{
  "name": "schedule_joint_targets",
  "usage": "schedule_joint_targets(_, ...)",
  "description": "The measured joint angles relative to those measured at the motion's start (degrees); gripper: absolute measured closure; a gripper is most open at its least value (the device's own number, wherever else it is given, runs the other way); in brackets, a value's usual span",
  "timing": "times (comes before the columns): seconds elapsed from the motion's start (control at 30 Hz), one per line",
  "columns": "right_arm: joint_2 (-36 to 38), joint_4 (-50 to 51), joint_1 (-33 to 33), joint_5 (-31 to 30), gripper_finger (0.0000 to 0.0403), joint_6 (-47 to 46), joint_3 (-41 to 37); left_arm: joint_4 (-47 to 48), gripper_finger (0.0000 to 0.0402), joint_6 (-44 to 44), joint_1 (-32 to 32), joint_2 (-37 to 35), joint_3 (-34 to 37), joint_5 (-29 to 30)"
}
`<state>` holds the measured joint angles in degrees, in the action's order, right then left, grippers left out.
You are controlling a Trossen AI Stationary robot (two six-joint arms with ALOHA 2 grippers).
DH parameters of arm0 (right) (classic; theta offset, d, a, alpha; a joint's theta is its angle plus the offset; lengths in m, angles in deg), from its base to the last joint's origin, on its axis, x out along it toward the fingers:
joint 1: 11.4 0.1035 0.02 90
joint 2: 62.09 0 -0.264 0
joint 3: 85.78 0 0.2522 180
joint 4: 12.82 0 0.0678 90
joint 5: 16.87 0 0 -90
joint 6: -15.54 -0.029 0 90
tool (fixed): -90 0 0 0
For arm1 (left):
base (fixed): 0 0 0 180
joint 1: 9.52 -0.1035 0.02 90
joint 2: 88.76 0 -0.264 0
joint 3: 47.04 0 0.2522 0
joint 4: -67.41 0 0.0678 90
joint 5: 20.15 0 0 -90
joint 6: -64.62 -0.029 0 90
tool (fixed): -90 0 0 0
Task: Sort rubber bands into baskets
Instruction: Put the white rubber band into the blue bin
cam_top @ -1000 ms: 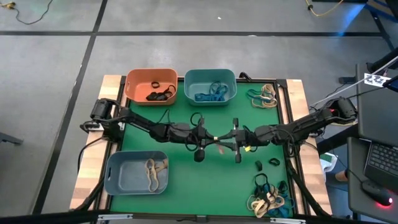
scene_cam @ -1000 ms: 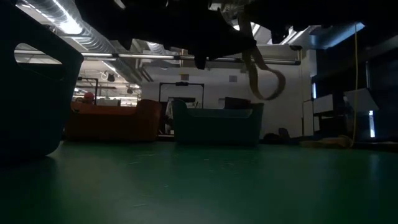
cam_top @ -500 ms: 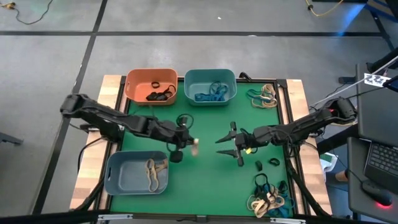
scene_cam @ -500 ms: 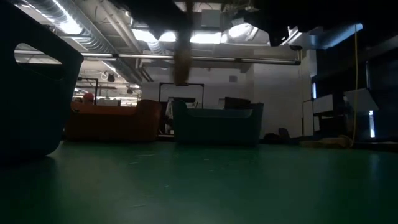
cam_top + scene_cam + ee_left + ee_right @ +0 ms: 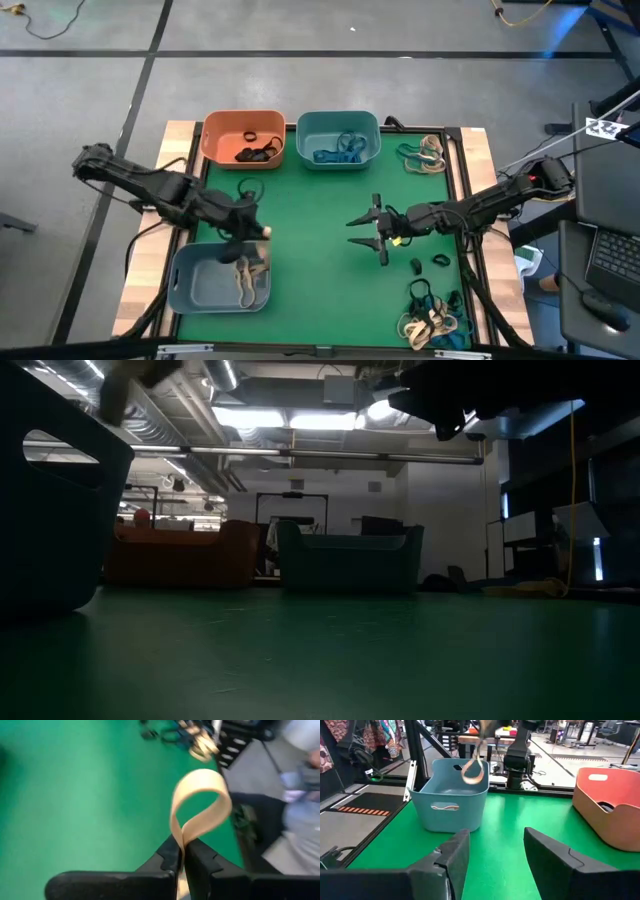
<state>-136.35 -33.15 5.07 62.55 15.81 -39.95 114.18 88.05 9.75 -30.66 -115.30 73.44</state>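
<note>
The left gripper (image 5: 256, 234) is hovering over the rim of the grey-blue basket (image 5: 190, 287) at the near left of the green table (image 5: 320, 290), its jaws pinching a tan rubber band (image 5: 200, 802) that is standing up as a loop from between the fingertips (image 5: 197, 857). In the right wrist view the same band (image 5: 472, 770) is hanging in the air above the grey-blue basket (image 5: 451, 805). More tan bands (image 5: 245, 277) are lying inside that basket.

The right gripper (image 5: 368, 232) is waiting over the middle of the table, jaws spread wide and holding nothing.

The orange basket (image 5: 215, 135) is holding black bands (image 5: 257, 150) and the teal basket (image 5: 312, 128) blue-teal bands (image 5: 338, 150). Unsorted bands are lying in a pile at the far right corner (image 5: 425, 154) and another at the near right corner (image 5: 432, 315), with two black bands (image 5: 428, 263) loose between them.
</note>
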Motion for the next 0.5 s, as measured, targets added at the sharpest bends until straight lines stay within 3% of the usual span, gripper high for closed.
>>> schedule_joint_targets(0.13, 0.0, 0.0, 0.0, -0.4, 0.0214, 0.0, 0.0, 5.4, 0.0394, 8.1, 2.9, -1.9, -0.2, -3.3)
schedule_joint_targets(0.5, 0.0, 0.1, 0.0, -0.5, 0.0214, 0.0, 0.0, 15.3, 0.0369, 23.0, 10.2, 1.8, -0.2, -2.9)
